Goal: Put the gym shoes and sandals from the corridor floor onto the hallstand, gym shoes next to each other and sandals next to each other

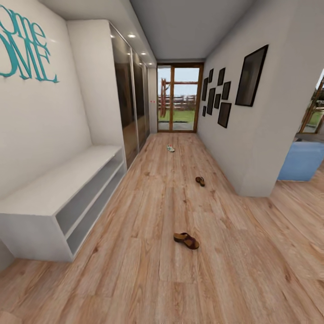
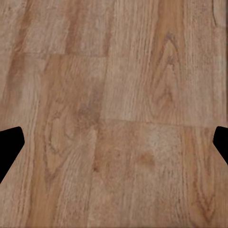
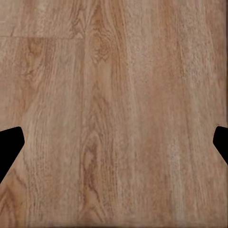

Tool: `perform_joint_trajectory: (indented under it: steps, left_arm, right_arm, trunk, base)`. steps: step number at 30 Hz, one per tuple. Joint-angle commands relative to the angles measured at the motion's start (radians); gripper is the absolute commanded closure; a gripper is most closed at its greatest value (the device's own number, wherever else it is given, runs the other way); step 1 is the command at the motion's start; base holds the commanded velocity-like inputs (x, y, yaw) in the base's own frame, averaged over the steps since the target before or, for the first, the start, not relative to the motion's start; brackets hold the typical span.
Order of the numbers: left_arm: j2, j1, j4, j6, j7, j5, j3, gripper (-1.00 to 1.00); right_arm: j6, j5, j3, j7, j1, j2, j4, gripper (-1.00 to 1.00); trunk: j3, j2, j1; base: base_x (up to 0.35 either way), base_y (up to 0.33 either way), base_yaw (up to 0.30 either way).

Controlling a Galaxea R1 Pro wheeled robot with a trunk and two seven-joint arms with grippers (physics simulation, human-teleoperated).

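Both my grippers, left gripper (image 2: 114, 142) and right gripper (image 3: 114, 142), stand wide apart over bare corridor floor (image 1: 148, 279), holding nothing. 2 sandals lie on the planks: near sandal (image 1: 186, 240), far sandal (image 1: 200, 181). 1 gym shoe (image 1: 170, 148) lies beyond. Hallstand (image 1: 54, 189) stands left. Sandal judged light, stiff-soled; grip across the sole edges.

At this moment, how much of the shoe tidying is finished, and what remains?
Nothing looks done yet. The near sandal, the far sandal and one gym shoe all lie on the corridor floor. The white bench's shelves look bare. Nothing is in hand: the left tool and right tool are open over bare planks. All picking and placing remains.
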Motion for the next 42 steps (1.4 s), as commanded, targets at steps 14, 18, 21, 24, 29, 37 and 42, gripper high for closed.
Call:
perform_joint_trajectory:
  steps: [14, 18, 21, 24, 29, 37, 42]
  left_arm:
    - [0.003, -0.016, -0.014, 0.004, 0.001, -0.001, 0.003, -1.00]
    - [0.005, -0.051, -0.018, 0.006, 0.000, -0.004, 0.002, -1.00]
    - [0.006, -0.086, -0.019, 0.010, 0.000, -0.012, 0.001, -1.00]
    - [0.008, -0.140, -0.019, 0.018, 0.000, -0.037, -0.003, -1.00]
    - [-0.001, -0.241, -0.019, 0.071, 0.001, -0.109, -0.005, -1.00]
    - [-0.008, -0.257, -0.011, 0.091, 0.000, -0.126, -0.001, -1.00]
    - [-0.007, -0.251, -0.006, 0.089, 0.001, -0.123, 0.004, -1.00]
  right_arm:
    - [-0.003, 0.003, 0.001, -0.006, -0.001, -0.002, -0.015, -1.00]
    - [-0.003, 0.003, 0.000, -0.009, -0.002, -0.010, -0.081, -1.00]
    - [-0.002, 0.004, 0.000, -0.010, -0.002, -0.014, -0.145, -1.00]
    - [0.000, 0.004, -0.001, -0.011, -0.003, -0.017, -0.237, -1.00]
    - [0.019, 0.006, -0.002, -0.011, -0.018, -0.017, -0.397, -1.00]
    - [0.050, 0.009, 0.002, -0.002, -0.049, -0.017, -0.409, -1.00]
    - [0.052, 0.008, 0.003, -0.001, -0.053, -0.015, -0.263, -1.00]
  trunk:
    - [-0.051, -0.099, 0.054]
    - [-0.064, -0.127, 0.069]
    - [-0.073, -0.148, 0.080]
    - [-0.083, -0.169, 0.092]
    - [-0.098, -0.204, 0.111]
    - [-0.123, -0.260, 0.142]
    - [-0.139, -0.295, 0.161]
  base:
    - [0.000, 0.000, -0.064]
    - [0.000, 0.000, -0.005]
    - [0.000, 0.000, -0.002]
    - [0.000, 0.000, 0.000]
    - [0.000, 0.000, 0.000]
    - [0.000, 0.000, 0.000]
    - [0.000, 0.000, 0.000]
